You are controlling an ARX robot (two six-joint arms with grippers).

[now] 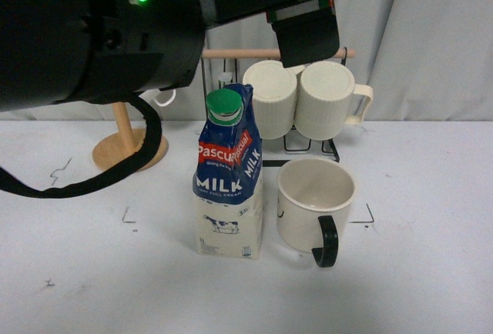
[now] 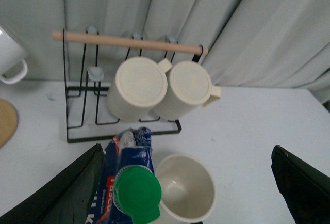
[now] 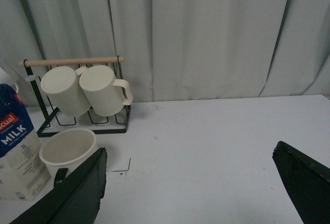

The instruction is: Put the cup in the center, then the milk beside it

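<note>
The milk (image 1: 229, 188) stands upright with its green cap on top, on the center (image 1: 158, 199), the white tabletop patch framed by black corner marks. The cup (image 1: 312, 199) stands upright just to its right, nearly touching, with its black handle toward the front. My left gripper (image 2: 186, 154) is open and empty, above the milk's cap (image 2: 138, 194) and the cup (image 2: 186, 185). My right gripper (image 3: 191, 152) is open and empty over bare table, well to the right of the cup (image 3: 67, 149) and the milk (image 3: 15, 144).
A black wire rack (image 1: 308, 145) with a wooden bar holds two ribbed cream mugs (image 1: 296, 99) right behind the cup. A wooden stand (image 1: 127, 145) is at the back left, with a small white enamel mug (image 2: 10, 53) by it. A grey curtain hangs behind.
</note>
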